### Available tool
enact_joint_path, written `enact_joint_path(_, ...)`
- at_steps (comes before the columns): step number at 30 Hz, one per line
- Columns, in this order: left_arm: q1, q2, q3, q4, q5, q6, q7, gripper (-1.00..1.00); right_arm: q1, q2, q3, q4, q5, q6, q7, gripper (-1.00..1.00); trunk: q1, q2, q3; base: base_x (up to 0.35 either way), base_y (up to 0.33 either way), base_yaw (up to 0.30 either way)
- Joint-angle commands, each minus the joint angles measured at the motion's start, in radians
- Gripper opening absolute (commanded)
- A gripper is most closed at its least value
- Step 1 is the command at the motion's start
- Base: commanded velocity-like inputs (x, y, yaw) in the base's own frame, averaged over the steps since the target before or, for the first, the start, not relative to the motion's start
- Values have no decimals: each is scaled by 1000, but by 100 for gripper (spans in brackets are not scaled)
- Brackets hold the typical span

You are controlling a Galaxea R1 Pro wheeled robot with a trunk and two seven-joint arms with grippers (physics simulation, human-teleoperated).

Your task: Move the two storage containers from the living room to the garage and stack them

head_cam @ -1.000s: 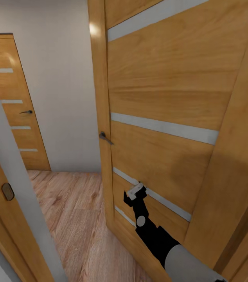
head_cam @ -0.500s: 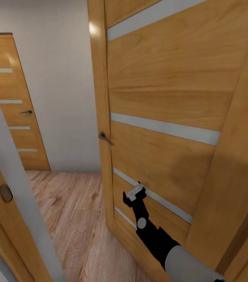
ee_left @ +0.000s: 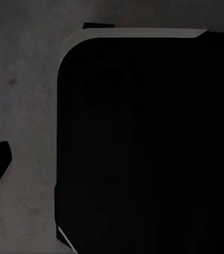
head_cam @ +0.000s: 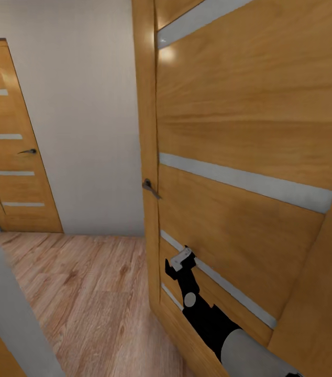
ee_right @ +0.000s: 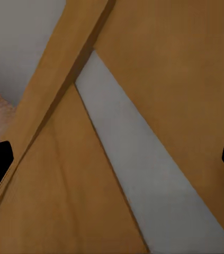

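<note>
Pressing right gripper (head_cam: 183, 260) against open wooden door (head_cam: 250, 136), jaws apart.
Pale stripe (ee_right: 138, 180) sits between fingertips; wood-plank floor (head_cam: 82, 293) and second door (head_cam: 14, 141) beyond. Left jaws: cannot tell.

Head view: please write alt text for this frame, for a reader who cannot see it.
The right gripper reaches to the face of an open wooden door with pale stripes, below its dark handle. Beyond lie pale wood-plank floor, a white wall and a second striped door, closed.
</note>
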Motion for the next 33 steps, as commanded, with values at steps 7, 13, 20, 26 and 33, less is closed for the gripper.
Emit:
enact_joint_path(7,0,0,1,0,6,-3,0,100,-2,0,-2,43,5,-5,-13,100,1,0,-1,271,0,0)
enact_joint_path(13,0,0,1,0,6,-3,0,100,-2,0,0,53,13,-12,-18,100,1,0,-1,233,0,0)
enact_joint_path(20,0,0,1,0,6,-3,0,100,-2,0,-10,54,6,-18,-29,100,1,0,-1,208,0,0)
enact_joint_path(26,0,0,1,0,7,-3,0,100,-2,0,-14,54,-1,-16,-49,100,1,0,-1,165,0,0)
enact_joint_path(33,0,0,1,0,6,-3,0,100,-2,0,-14,66,-6,-3,-76,100,1,0,-1,39,0,0)
